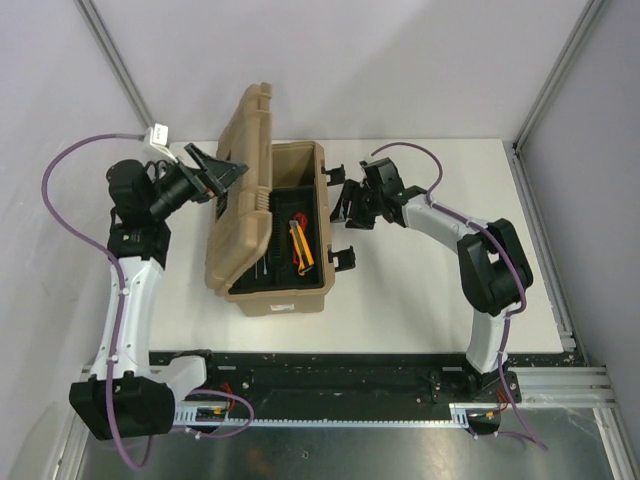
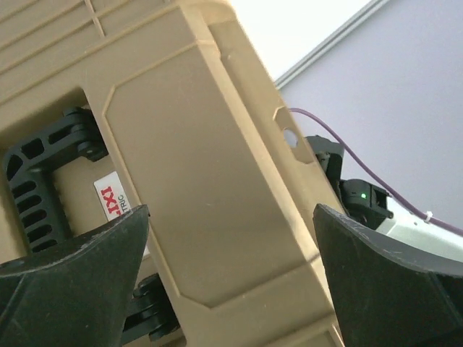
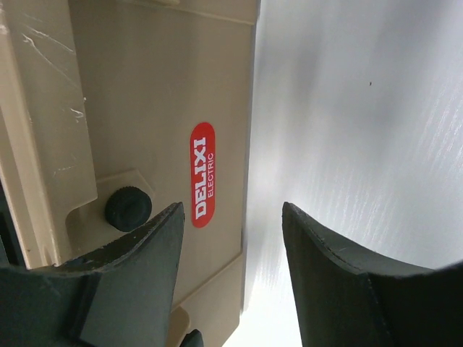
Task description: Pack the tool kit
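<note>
The tan tool box (image 1: 285,290) stands mid-table with its lid (image 1: 245,170) raised and leaning left. Orange and red tools (image 1: 298,243) lie in its black tray. My left gripper (image 1: 222,166) is open against the outside of the lid; in the left wrist view the lid (image 2: 210,188) fills the space between the fingers of the left gripper (image 2: 230,217). My right gripper (image 1: 348,206) is open and empty beside the box's right wall. In the right wrist view the right gripper (image 3: 231,210) frames that wall's edge, with its red DELIXI label (image 3: 203,173).
Two black latches (image 1: 343,257) hang open on the box's right side. The lid's black handle (image 2: 43,181) shows in the left wrist view. A black knob (image 3: 128,208) sits on the box wall. White table (image 3: 362,130) lies to the right of the box. A white part sits on my left arm's wrist.
</note>
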Motion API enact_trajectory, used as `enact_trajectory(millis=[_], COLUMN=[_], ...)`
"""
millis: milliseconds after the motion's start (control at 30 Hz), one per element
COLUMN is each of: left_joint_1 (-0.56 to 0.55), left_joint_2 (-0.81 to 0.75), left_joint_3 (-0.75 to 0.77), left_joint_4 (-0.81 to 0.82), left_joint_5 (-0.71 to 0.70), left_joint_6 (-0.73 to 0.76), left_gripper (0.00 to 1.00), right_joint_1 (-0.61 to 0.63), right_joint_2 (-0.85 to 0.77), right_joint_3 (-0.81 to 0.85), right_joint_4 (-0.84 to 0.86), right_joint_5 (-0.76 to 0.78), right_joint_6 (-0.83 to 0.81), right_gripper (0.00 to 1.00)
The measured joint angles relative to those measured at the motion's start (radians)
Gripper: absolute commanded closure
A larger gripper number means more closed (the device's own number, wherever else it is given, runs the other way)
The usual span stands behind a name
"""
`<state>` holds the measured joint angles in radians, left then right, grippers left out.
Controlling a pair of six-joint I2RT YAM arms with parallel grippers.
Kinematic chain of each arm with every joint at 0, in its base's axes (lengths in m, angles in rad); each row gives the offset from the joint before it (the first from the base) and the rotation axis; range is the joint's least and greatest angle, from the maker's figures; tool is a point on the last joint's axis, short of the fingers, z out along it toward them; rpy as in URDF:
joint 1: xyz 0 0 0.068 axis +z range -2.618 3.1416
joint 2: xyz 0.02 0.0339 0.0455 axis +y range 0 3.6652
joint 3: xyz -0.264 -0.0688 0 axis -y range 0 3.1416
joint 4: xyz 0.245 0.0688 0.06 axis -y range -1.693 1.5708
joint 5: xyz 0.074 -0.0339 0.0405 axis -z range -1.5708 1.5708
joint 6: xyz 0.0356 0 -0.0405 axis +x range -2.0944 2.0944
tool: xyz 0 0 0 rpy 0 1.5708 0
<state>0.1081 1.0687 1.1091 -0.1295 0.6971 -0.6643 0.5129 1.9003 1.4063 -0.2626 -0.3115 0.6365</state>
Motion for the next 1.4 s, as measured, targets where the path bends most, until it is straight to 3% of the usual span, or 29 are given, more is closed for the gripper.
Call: enact_trajectory(millis=[367, 667, 1000, 1200, 1400], left_joint_1=[-0.044, -0.045, -0.046, -0.054, -0.195], left_joint_2=[0.040, 0.042, -0.053, -0.163, -0.261], left_joint_3=[0.040, 0.002, -0.178, -0.258, -0.246], left_joint_4=[0.000, -0.004, -0.169, -0.228, -0.247], left_joint_5=[0.011, -0.063, -0.302, -0.328, -0.345], left_joint_6=[0.060, 0.124, 0.203, 0.241, 0.311], left_gripper=[0.01, 0.01, 0.01, 0.04, 0.08], right_joint_1=[0.002, 0.002, -0.061, -0.086, -0.085], right_joint_2=[0.000, -0.011, -0.273, -0.406, -0.432], right_joint_3=[0.000, -0.013, -0.300, -0.426, -0.513], right_joint_4=[0.008, 0.010, 0.092, 0.122, 0.117], right_joint_5=[0.000, 0.008, -0.016, -0.020, -0.021], right_joint_6=[0.024, 0.026, 0.090, 0.124, 0.148], right_gripper=[0.39, 0.37, 0.34, 0.35, 0.36])
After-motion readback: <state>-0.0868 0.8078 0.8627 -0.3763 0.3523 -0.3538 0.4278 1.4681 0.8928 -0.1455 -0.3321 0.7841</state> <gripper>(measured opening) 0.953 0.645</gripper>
